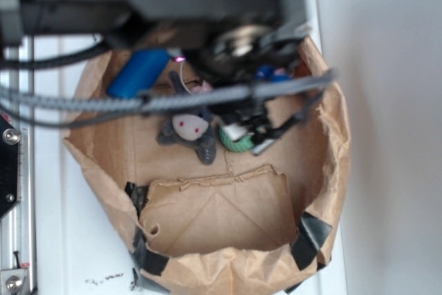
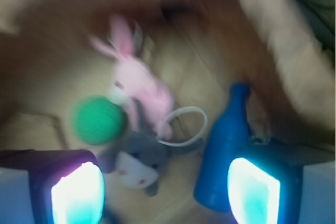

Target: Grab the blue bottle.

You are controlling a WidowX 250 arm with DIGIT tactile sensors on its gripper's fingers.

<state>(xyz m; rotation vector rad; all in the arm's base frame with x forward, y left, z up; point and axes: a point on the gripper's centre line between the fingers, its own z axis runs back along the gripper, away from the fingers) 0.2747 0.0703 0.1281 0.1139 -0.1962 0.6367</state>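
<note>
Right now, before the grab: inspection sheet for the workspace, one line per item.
Surface: brown paper bag, rim rolled down, black tape on its lower edge.
Job's things: blue bottle lying on the bag floor, not gripped.
Clutter: pink plush rabbit, grey plush toy, green ball, white ring.
Grippers: hand open, above the toys; one finger near the bottle's base.
Cables: grey cables crossing above the bag.
Surroundings: white table.

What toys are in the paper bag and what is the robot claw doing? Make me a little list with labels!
container: brown paper bag
target: blue bottle, lying in the bag
other toys: pink bunny, grey plush, green ball
gripper: open, above the toys, holding nothing
bottle position: by one finger, not between both
</note>
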